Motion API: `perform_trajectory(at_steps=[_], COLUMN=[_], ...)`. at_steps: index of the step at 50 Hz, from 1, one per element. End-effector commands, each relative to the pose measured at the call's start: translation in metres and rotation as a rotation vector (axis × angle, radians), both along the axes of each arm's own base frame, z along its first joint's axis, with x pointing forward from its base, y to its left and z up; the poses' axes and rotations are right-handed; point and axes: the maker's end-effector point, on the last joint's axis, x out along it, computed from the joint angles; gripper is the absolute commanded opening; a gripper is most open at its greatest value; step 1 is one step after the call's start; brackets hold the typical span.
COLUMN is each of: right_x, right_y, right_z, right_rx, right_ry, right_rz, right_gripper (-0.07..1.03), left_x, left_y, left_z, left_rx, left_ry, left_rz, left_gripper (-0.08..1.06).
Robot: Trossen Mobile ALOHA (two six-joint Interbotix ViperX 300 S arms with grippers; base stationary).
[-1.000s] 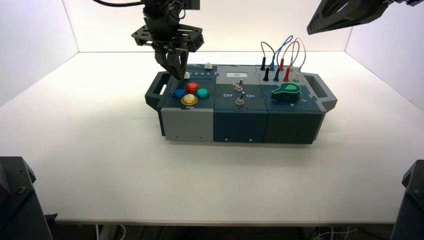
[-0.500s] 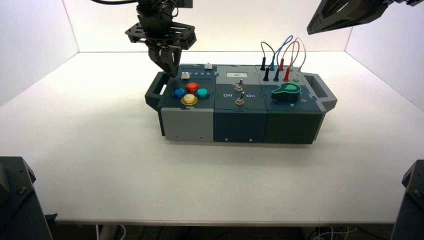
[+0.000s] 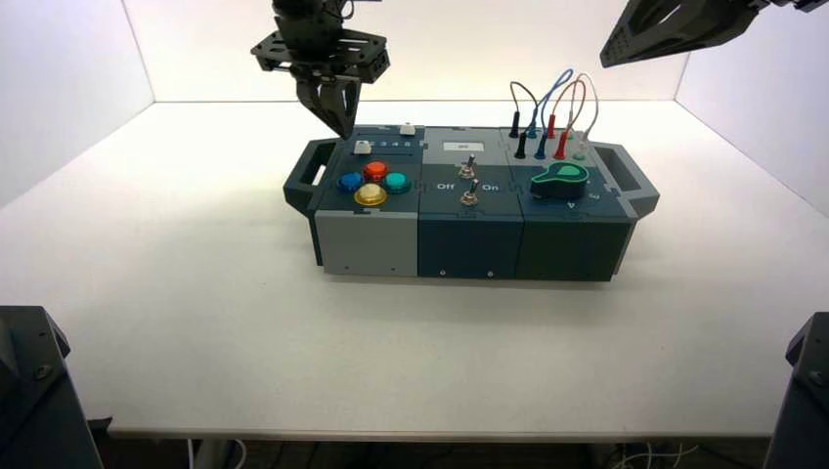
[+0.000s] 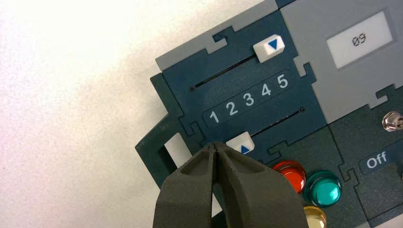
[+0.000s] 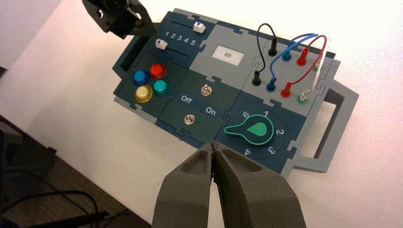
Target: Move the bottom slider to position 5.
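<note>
Left gripper: clenched empty, risen clear above bottom slider.
Bottom slider: beside digit 1.
Right gripper: clenched, parked.

White table, seemingly plain white walls

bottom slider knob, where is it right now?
The bottom slider sits at the digit 1 end of its track, on the box's left section just behind the red button. The shut left end effector hovers beside it.

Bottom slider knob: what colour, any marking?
White, with a small blue triangle on top. The bottom slider shows best in the left wrist view.
</note>
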Motion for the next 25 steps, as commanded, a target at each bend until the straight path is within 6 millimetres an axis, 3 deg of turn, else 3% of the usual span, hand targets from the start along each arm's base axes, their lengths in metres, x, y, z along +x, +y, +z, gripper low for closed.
perform_trajectory(at_steps=[1, 25], right_x=[0.003, 0.005], right_y=[0.001, 0.0], right_z=[0.005, 0.005], right_rx=[0.012, 0.012], right_ry=[-0.01, -0.013], right_rz=[-0.008, -0.015], right_gripper=[-0.02, -0.02], left_x=[0.009, 0.002], left_y=[-0.004, -0.008], left_z=[0.015, 0.0], left_rx=[-0.017, 0.004], left_ry=[-0.04, 0.002], left_rz=[-0.007, -0.028], left_gripper=[-0.03, -0.03])
